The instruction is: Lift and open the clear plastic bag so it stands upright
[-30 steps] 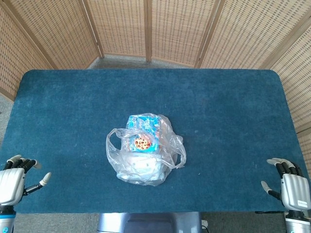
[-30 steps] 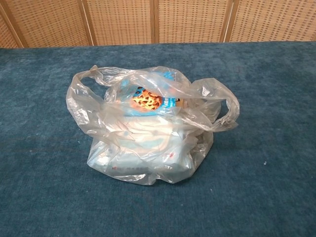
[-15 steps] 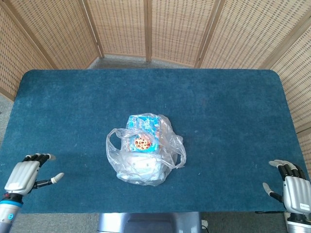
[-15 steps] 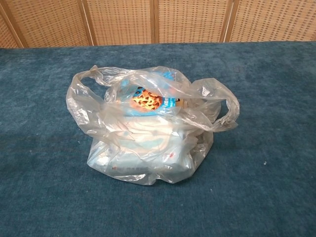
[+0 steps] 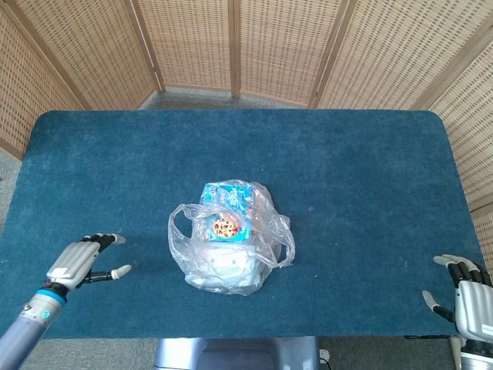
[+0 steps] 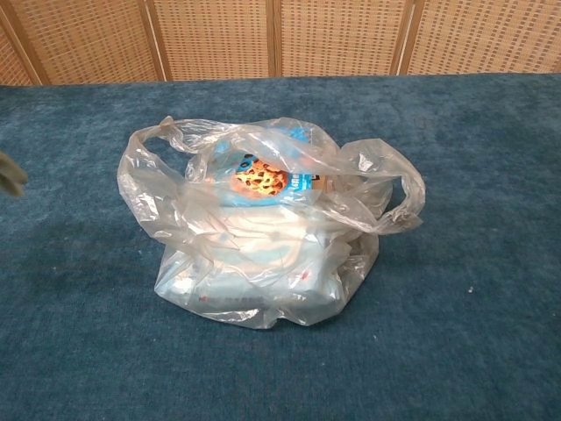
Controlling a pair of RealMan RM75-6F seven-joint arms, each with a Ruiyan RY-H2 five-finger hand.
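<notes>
clear plastic bag (image 5: 229, 248) slumped mid-table (image 5: 370, 177), packets inside | film thin, limp, slippery, likely bottom-heavy | best gripped at the two handle loops, left and right | left hand (image 5: 79, 262) near-left, fingers spread, empty | right hand (image 5: 466, 294) near-right corner, fingers apart, empty

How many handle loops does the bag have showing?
2: left handle loop on the clear plastic bag's left side, right handle loop on its right. Both lie slumped, ungripped.

No lettering reads clearly anywhere. Inside the clear plastic bag (image 6: 263, 228) at mid-bench, the blue packet (image 6: 263, 175) shows a chocolate-chip cookie picture, but its print is too blurred to make out.
</notes>
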